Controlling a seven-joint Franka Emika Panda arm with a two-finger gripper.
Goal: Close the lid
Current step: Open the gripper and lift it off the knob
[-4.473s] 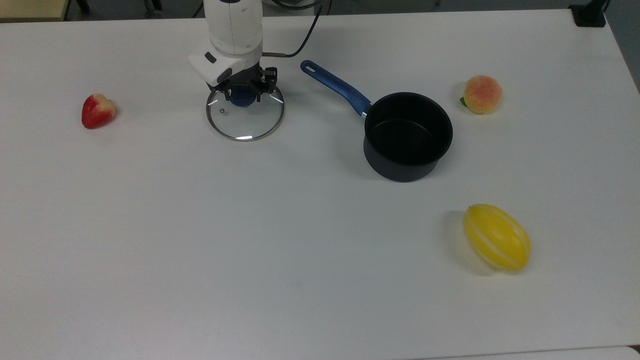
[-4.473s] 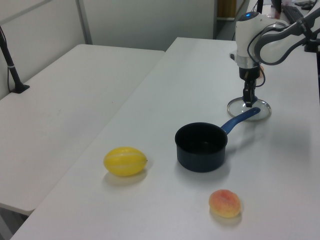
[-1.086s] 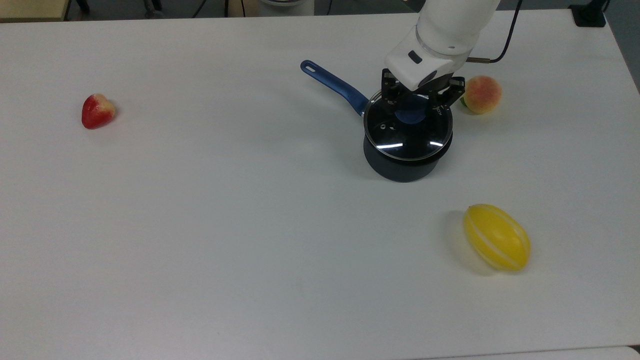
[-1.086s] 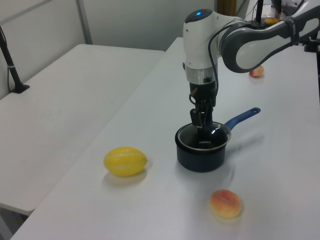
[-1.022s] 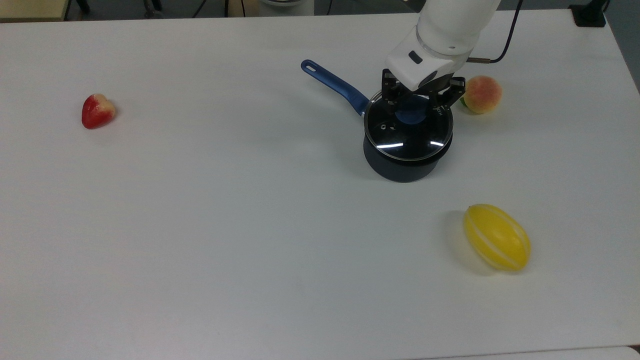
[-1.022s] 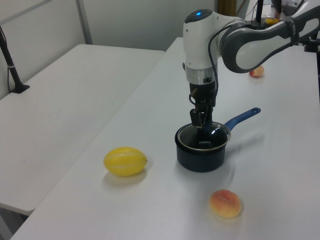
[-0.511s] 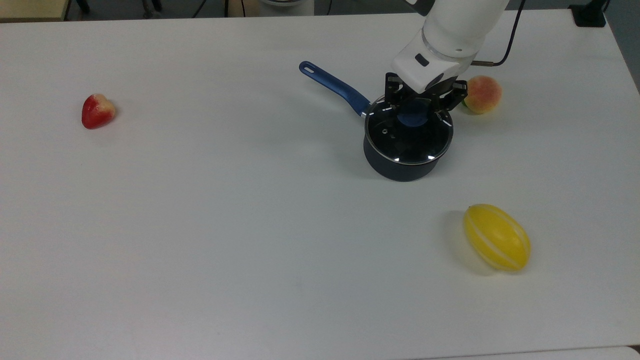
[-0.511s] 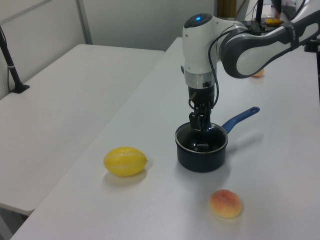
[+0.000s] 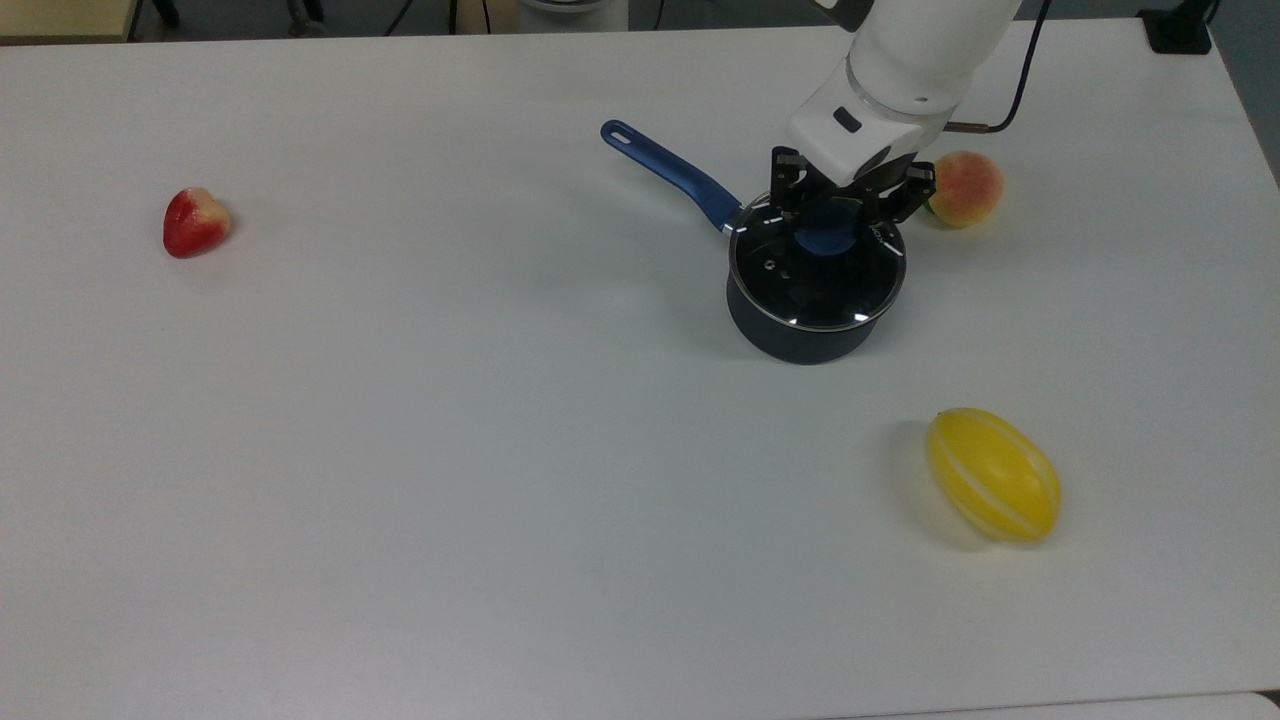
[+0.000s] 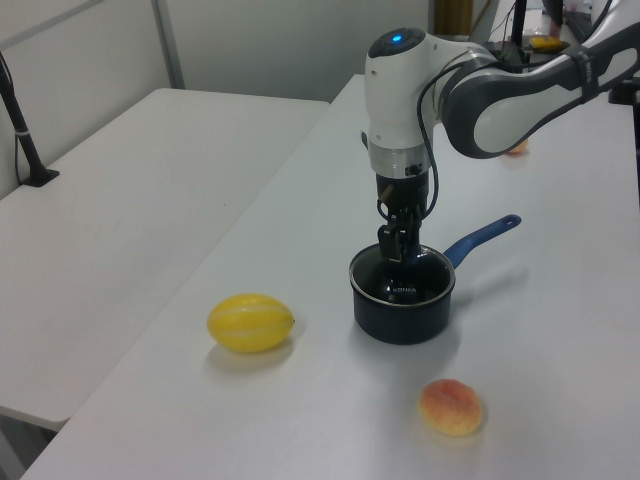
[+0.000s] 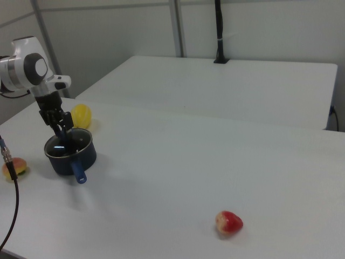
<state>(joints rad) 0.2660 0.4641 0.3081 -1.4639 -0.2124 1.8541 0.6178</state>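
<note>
The lid [image 9: 815, 270] is sitting on the saucepan [image 9: 800, 335], with the end effector [image 9: 838, 215] spreading around its knob [image 9: 826, 233].

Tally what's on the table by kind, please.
Fruit: 3 (strawberry, peach, melon)
Cookware: 2 (saucepan, lid)
Total: 5

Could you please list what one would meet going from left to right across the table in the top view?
Strawberry → saucepan with the lid on it → peach → yellow melon.
</note>
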